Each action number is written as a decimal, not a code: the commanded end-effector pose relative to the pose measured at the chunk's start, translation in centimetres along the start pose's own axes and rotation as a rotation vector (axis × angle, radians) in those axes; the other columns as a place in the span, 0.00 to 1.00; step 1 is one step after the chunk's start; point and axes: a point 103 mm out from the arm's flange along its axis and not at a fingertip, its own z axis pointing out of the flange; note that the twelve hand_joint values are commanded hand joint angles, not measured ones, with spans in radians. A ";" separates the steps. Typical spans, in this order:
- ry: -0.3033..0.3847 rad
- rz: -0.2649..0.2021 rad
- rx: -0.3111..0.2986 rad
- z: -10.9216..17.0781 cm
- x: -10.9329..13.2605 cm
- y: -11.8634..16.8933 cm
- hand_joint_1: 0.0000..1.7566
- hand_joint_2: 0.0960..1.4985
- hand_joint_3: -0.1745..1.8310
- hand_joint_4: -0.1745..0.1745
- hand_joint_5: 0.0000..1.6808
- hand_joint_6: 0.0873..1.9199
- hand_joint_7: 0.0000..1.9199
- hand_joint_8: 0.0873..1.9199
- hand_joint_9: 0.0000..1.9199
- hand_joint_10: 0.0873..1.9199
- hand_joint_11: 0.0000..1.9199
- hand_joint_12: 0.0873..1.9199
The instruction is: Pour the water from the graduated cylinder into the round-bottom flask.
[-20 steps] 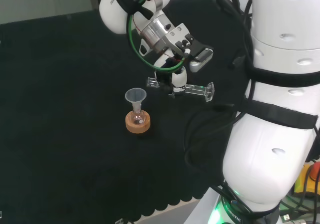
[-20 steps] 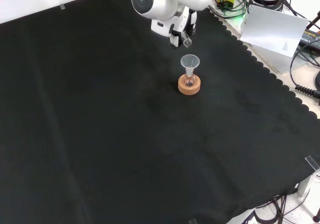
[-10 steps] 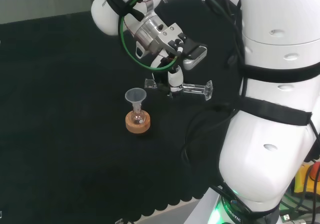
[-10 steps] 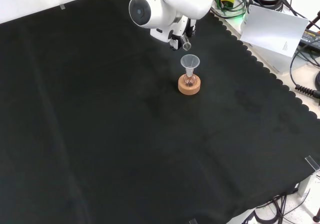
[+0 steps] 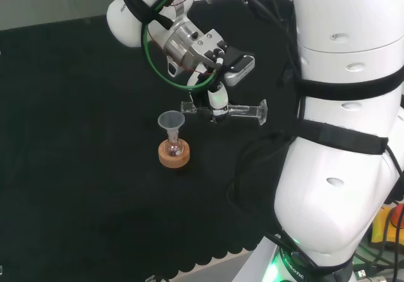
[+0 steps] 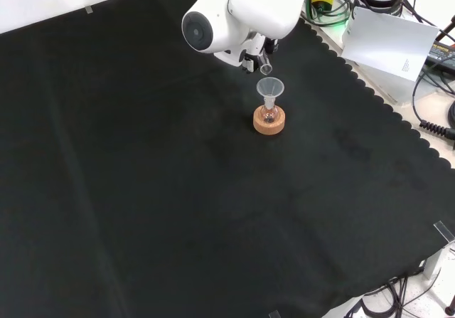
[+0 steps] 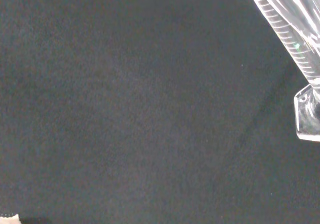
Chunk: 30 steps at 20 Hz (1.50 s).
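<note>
Hand [image 5: 218,99] clamped around the graduated cylinder [image 5: 237,111], held horizontal, mouth just above the funnel [image 5: 171,121]. Funnel sits in the round-bottom flask [image 5: 174,147] on its cork ring [image 5: 174,158]; contents unclear.

Bench covered by black cloth [image 6: 156,190] with scalloped edge, a cork ring stand [image 6: 269,121] set directly on the cloth, a small round-bottom flask [image 5: 174,147] seated in the ring, a clear funnel [image 6: 270,88] carried in its neck
</note>
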 end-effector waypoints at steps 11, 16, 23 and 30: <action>-0.035 0.022 0.069 -0.8 1.1 0.0 0.70 0.77 0.09 0.00 0.50 0.62 0.45 0.61 0.72 0.06 0.63 0.36; -0.044 0.033 0.078 -1.0 1.3 -0.2 0.70 0.77 0.09 0.00 0.50 0.62 0.45 0.61 0.72 0.06 0.63 0.36; -0.038 0.047 0.120 -1.3 1.4 -0.2 0.70 0.77 0.09 0.00 0.50 0.62 0.45 0.61 0.72 0.05 0.63 0.36; -0.042 0.061 0.141 -1.6 1.6 -0.2 0.70 0.77 0.09 0.00 0.50 0.62 0.45 0.61 0.72 0.05 0.63 0.36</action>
